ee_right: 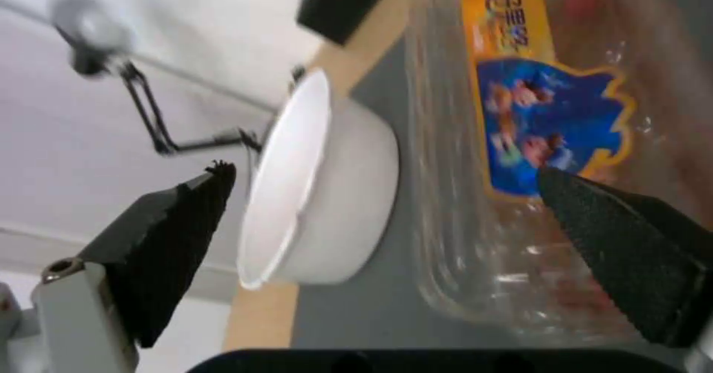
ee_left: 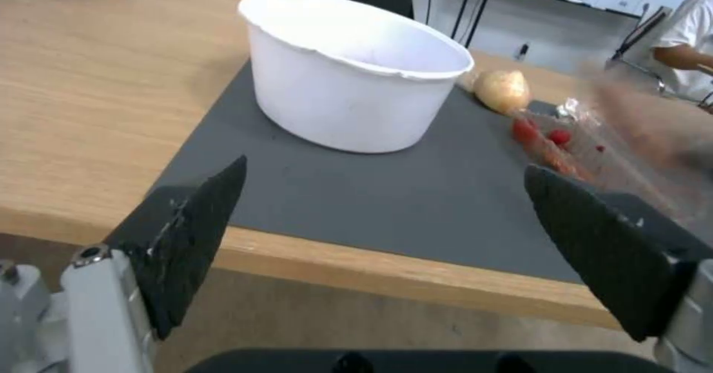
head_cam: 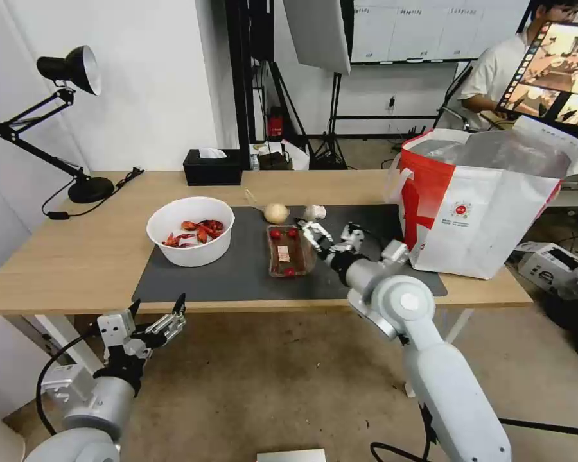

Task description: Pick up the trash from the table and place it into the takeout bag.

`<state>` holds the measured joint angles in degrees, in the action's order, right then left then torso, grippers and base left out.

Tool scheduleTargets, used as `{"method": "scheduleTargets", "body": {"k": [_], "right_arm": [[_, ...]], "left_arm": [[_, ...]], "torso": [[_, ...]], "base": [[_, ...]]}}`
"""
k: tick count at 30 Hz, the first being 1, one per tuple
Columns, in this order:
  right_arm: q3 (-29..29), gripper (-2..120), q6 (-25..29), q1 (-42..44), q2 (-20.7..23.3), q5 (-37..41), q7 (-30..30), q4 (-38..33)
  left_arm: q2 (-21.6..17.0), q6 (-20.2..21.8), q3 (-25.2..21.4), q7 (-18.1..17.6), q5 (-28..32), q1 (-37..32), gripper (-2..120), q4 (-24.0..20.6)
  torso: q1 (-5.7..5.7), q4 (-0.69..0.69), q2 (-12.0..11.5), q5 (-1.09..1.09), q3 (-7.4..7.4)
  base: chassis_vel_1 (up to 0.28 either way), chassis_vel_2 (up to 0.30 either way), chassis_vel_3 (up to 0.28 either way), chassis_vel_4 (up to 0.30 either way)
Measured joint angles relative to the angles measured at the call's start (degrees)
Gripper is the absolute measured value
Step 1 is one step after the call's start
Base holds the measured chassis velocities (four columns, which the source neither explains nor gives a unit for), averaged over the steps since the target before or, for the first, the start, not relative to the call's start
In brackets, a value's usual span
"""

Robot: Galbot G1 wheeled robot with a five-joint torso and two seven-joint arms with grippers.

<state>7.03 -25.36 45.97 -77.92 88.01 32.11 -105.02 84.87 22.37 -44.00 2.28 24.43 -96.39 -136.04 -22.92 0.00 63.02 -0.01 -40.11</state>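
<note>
Light-wood table [head_cam: 77, 256] with dark grey mat [head_cam: 237, 276]; bowl [head_cam: 191, 230], tray [head_cam: 289, 251], bag [head_cam: 488, 205] on it. Right gripper [head_cam: 331, 235] spread wide over tray. Left gripper [head_cam: 157, 308] spread wide, below table edge. Desk lamp [head_cam: 70, 70], concrete floor.

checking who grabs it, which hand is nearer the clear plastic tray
Right. The right hand is open over the mat, just beside the clear plastic tray. The left hand is open too, off the table's front edge, below the white bowl.
</note>
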Motion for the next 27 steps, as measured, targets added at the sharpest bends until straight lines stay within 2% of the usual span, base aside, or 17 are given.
{"method": "scheduleTargets", "body": {"k": [4, 7, 15, 18, 20, 21, 22, 24, 25, 27], "right_arm": [[-1.81, 100, -0.57, -2.93, -2.93, 0.06, 3.22, 4.78], [-1.64, 100, -0.58, -2.99, -3.49, 0.48, 3.63, 5.44], [-0.87, 100, -0.52, -2.16, -2.68, 1.75, 3.88, 4.39], [-0.4, 100, -0.36, -2.28, -2.05, 0.64, 0.74, 3.42], [-1.64, 100, 1.07, -4.42, 0.43, -10.35, -11.86, 2.27], [-1.64, 100, 1.07, -4.42, 0.43, -10.35, -11.86, 2.27], [-3.97, 100, 3.06, -7.07, 2.57, -19.39, -18.62, 3.22], [-9.26, 100, 6.66, -12.88, 6.22, -33.96, -27.26, 7.69], [-9.26, 100, 6.66, -12.88, 6.22, -33.96, -27.26, 7.69], [-13.24, 100, 8.95, -17.67, 8.42, -42.64, -32.13, 12.97]], "left_arm": [[0.0, 0.05, -0.36, 0.1, -0.01, -0.15, 100, 0.0], [-0.33, 0.08, -0.71, 0.15, 0.05, -0.09, 100, 0.0], [-0.93, 0.09, -1.07, 0.17, 0.47, 0.44, 100, 0.01], [-1.09, 0.11, -1.07, 0.16, 0.72, 0.47, 100, 0.01], [-1.42, 0.12, -1.15, 0.15, 0.88, 0.39, 100, 0.0], [-1.42, 0.12, -1.15, 0.15, 0.88, 0.39, 100, 0.0], [-1.61, 0.12, -1.28, 0.13, 0.91, 0.36, 100, -0.01], [-1.76, 0.09, -1.45, 0.13, 0.95, 0.35, 100, -0.1], [-1.76, 0.09, -1.45, 0.13, 0.95, 0.35, 100, -0.1], [-1.8, 0.07, -1.53, 0.12, 1.01, 0.36, 100, -0.21]], "torso": [[0.0, 0.01, 0.0, 0.0, 0.0], [0.0, 0.0, 0.0, 0.01, 0.0], [0.0, -0.01, 0.0, 0.0, 0.0], [0.0, -0.01, 0.0, 0.01, 0.0], [0.01, -0.02, 0.0, 0.02, 0.01], [0.01, -0.02, 0.0, 0.02, 0.01], [0.02, -0.02, 0.01, 0.01, 0.01], [0.01, 0.0, 0.01, 0.01, 0.0], [0.01, 0.0, 0.01, 0.01, 0.0], [0.0, 0.01, 0.01, 0.01, 0.0]], "base": [[0.0, 0.0, 0.0, 0.0], [0.0, 0.0, 0.0, 0.0], [0.0, 0.0, 0.0, 0.0], [0.0, 0.0, 0.0, 0.0], [0.0, 0.0, 0.0, 0.0], [0.0, 0.0, 0.0, 0.0], [0.0, 0.0, 0.0, 0.0], [0.0, 0.0, 0.0, 0.0], [0.0, 0.0, 0.0, 0.0], [0.0, 0.0, 0.0, 0.0]]}}
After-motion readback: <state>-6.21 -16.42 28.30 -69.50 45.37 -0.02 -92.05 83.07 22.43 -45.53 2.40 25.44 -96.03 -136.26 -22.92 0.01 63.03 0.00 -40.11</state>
